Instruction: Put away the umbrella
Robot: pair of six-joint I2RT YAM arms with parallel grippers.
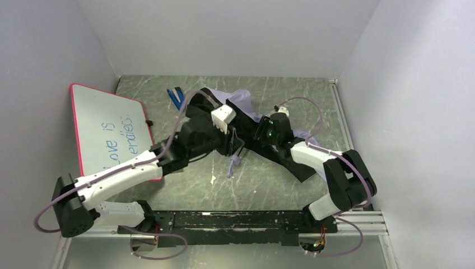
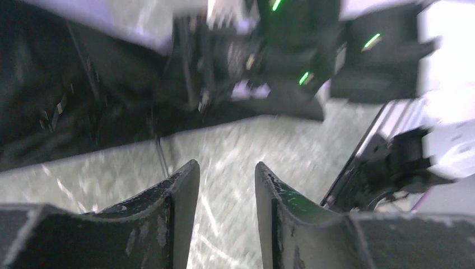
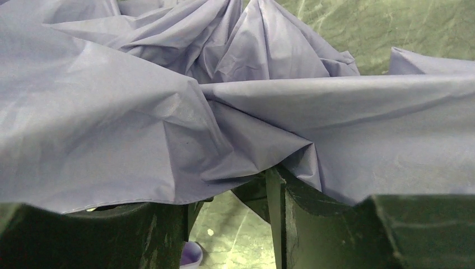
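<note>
The umbrella lies opened out at mid-table, pale lavender fabric on top and black beneath, with a thin lavender strap trailing toward the near edge. In the right wrist view its fabric drapes over my right gripper. The folds gather in at the fingertips, where the jaws stand partly apart on a dark bunch of it. A small lavender rounded piece shows below. My right gripper sits over the canopy's middle. Just to its left, my left gripper hovers above the table, open and empty.
A whiteboard with a pink rim and blue writing lies at the left. A blue object rests at the back beside the umbrella. Grey walls close in three sides of the marbled table. Both arms crowd the centre.
</note>
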